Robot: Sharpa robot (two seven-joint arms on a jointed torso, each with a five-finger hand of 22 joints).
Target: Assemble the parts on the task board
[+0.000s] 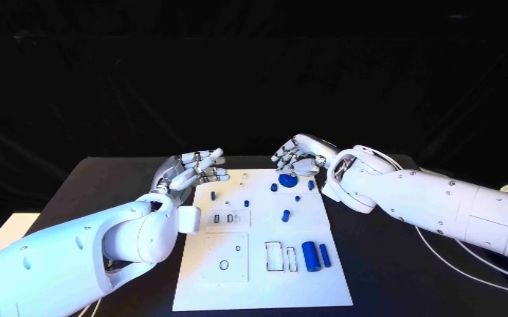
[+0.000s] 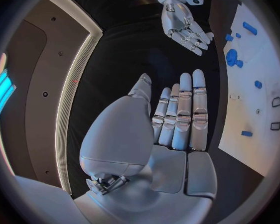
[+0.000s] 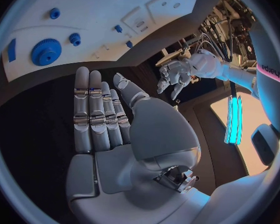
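Now both hands hover empty, fingers apart: the left hand (image 1: 194, 169) by the task board's (image 1: 265, 288) far left corner, the right hand (image 1: 299, 154) above its far edge. Just below it, a blue gear (image 1: 288, 180) lies on the board, a blue cylinder (image 1: 310, 256) near the near right corner.

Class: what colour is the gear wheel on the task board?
Blue; the gear wheel shows best in the right wrist view.

The left robot hand (image 2: 177, 119) hovers empty with fingers straight, beside the board (image 2: 255, 109) with blue parts (image 2: 232, 57), the right robot hand (image 2: 185, 27) beyond.
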